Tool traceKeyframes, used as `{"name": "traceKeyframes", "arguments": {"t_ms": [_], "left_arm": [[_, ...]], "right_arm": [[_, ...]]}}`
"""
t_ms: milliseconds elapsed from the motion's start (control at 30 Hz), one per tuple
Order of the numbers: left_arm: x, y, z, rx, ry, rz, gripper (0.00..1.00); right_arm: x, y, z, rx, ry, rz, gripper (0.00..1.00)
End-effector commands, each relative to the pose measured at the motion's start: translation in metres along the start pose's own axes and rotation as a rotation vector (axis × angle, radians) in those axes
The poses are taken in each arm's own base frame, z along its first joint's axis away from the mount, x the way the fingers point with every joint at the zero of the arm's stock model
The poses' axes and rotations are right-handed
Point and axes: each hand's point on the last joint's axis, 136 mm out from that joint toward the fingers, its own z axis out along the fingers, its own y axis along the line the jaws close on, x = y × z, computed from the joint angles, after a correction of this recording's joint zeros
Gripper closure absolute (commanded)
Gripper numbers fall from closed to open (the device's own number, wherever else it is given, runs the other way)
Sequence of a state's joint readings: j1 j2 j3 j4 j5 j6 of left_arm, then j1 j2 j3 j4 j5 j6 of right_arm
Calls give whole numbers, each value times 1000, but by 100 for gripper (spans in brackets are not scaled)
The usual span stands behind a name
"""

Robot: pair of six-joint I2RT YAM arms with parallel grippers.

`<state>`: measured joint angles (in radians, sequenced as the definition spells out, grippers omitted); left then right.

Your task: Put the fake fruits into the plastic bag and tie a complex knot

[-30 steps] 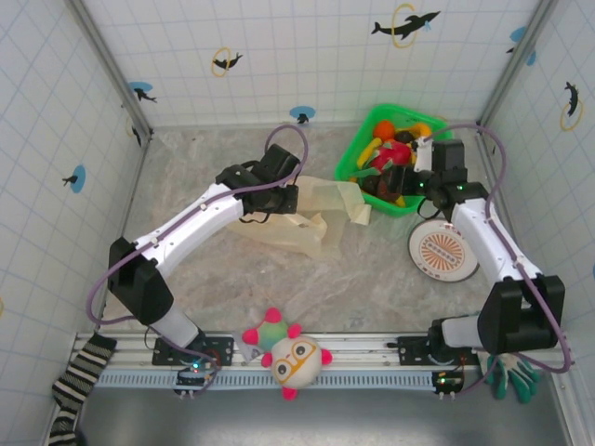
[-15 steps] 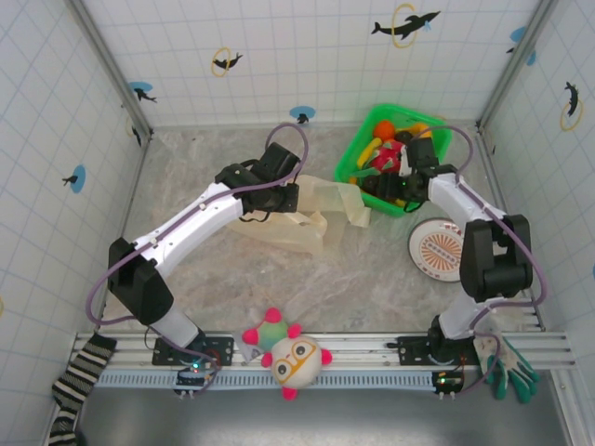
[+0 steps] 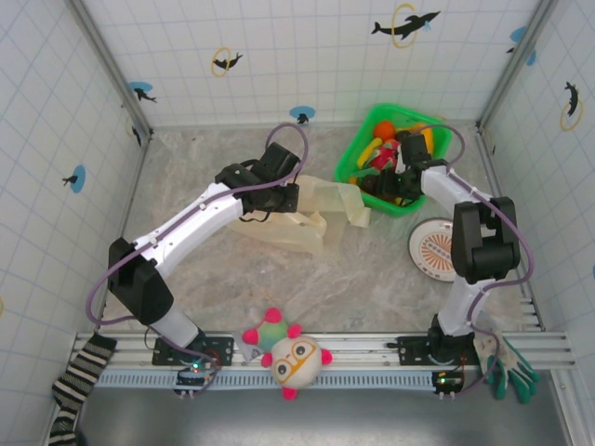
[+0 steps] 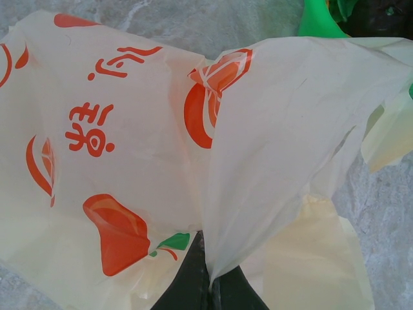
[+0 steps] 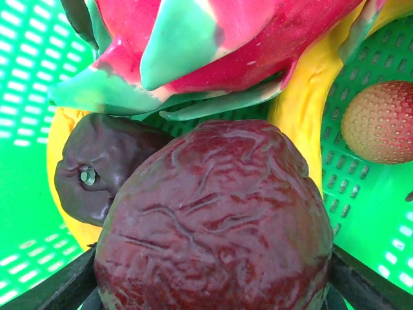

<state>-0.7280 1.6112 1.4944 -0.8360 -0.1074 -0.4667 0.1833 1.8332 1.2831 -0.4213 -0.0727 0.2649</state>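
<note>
Right pincer (image 5: 213, 274) straddles the wrinkly maroon fruit (image 5: 213, 213) in the green basket (image 5: 26, 129), can't tell if it's biting yet; glossy and round, it might squirt out. Left pincer (image 4: 208, 290) pinches the plastic bag (image 4: 129, 129) on the desk (image 4: 258, 19); thin film may slip free.

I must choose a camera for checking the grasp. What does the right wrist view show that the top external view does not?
Right wrist adds: a wrinkled dark red fruit between the fingers of the right gripper, a maroon fruit beside it. Top external adds: the left gripper at the plastic bag, the plush toy. Shared: the green basket, the dragon fruit, the banana.
</note>
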Motion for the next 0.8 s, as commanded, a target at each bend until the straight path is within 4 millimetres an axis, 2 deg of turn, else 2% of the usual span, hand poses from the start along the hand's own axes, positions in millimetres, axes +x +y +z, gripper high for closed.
{"name": "traceKeyframes", "arguments": {"t_ms": [0, 200, 300, 333, 433, 500, 633, 767], "left_arm": [[-6, -5, -3, 16, -6, 27, 100], [-5, -10, -2, 49, -5, 26, 100], [-4, -8, -2, 41, -6, 28, 100], [-4, -8, -1, 38, -3, 29, 100], [-3, -6, 0, 32, -1, 31, 100], [-2, -6, 1, 28, 4, 33, 100], [1, -3, 4, 13, 16, 36, 100], [3, -2, 4, 12, 23, 36, 100]], "right_arm": [[-24, 9, -32, -9, -116, -21, 39], [-24, 14, -89, -32, -248, -62, 39], [-12, 27, -123, -106, -318, -97, 39], [-4, 33, -130, -140, -334, -108, 39], [21, 67, -159, -308, -418, -176, 39], [40, 90, -171, -411, -466, -214, 39], [70, 136, -175, -597, -514, -204, 40], [81, 172, -156, -644, -531, -199, 41]]}}
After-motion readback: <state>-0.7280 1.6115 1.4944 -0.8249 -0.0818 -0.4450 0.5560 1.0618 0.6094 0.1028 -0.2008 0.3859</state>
